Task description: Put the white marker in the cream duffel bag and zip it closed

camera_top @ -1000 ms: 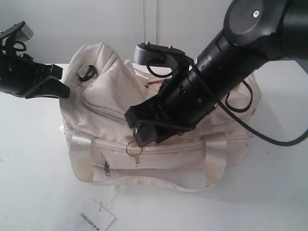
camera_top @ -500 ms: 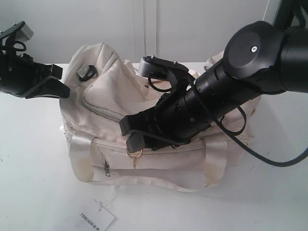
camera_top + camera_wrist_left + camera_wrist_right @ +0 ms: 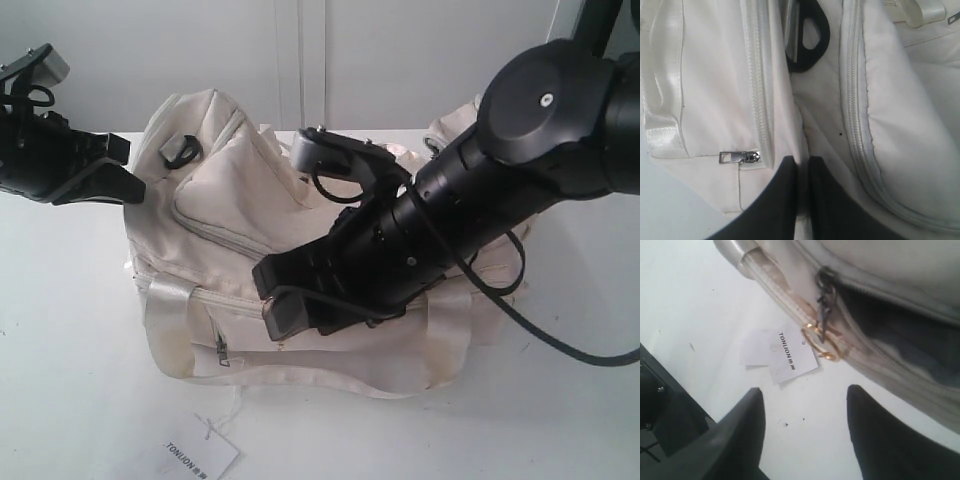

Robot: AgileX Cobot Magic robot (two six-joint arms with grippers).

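The cream duffel bag lies on the white table. My right gripper hangs at its front side, open, with bare table between its fingertips in the right wrist view. Just beyond them the gold ring pull dangles from the zipper slider, free of the fingers. Beside the slider the zipper gapes and dark lining shows. My left gripper is at the bag's left end, its fingers shut together on a fold of the bag's fabric. The white marker is out of view.
A white paper tag printed TONLION lies on the table in front of the bag, also in the right wrist view. A black D-ring and a small silver zip pull sit at the bag's left end.
My right gripper has opened a little further and dropped lower along the bag's front. The left arm has not moved.
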